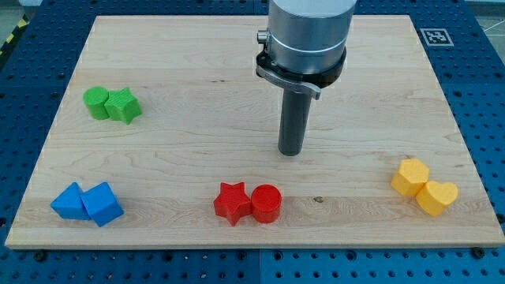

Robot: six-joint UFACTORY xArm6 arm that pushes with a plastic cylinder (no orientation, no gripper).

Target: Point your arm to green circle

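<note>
The green circle [96, 102] sits at the view's left, touching a green star [123, 106] on its right side. My tip [291, 152] is near the middle of the wooden board [197, 71], far to the right of the green circle and a little lower in the view. It touches no block. The nearest blocks are the red pair below it.
A red star [232, 203] and a red circle [266, 203] touch at the view's bottom centre. Two blue blocks [87, 203] sit at the bottom left. A yellow hexagon [411, 176] and a yellow heart [436, 197] sit at the bottom right.
</note>
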